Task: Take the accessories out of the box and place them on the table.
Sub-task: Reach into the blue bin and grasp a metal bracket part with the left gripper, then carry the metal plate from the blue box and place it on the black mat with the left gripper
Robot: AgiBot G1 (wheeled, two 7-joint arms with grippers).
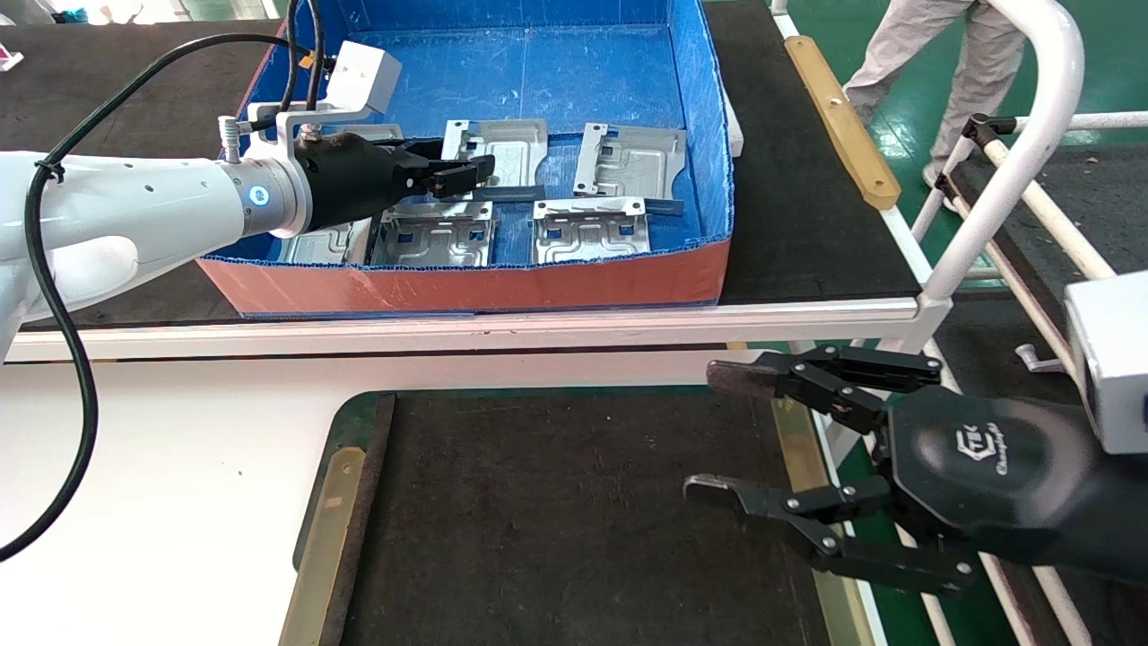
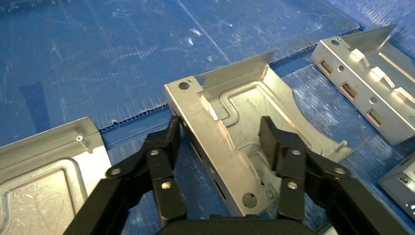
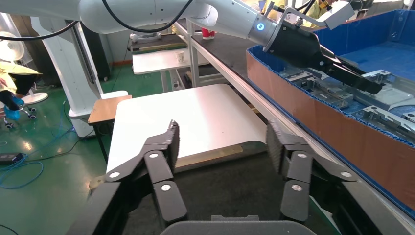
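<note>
Left end effector [image 2: 220, 142]: open inside the box [image 1: 619, 269]; our fingers [image 2: 169, 142] straddle the raised flange of one plate [image 2: 235, 122], gripping nothing yet.
Why there: we judge the upright flange gives the only edge to pinch; the flat face offers none.
Right end effector [image 1: 717, 431]: open and empty, parked at the mat's right edge, likely clear of the drop zone.
Plates: five show in the head view, all lying on the blue floor in two rows.
Mat [image 1: 556, 520]: black felt, brass strips [image 1: 327, 529] either side, no plate on it.
Bench [image 1: 807, 179]: black top with white rail, carrying the box.
Room: green floor; a person [image 1: 933, 63] stands beyond the bench.
</note>
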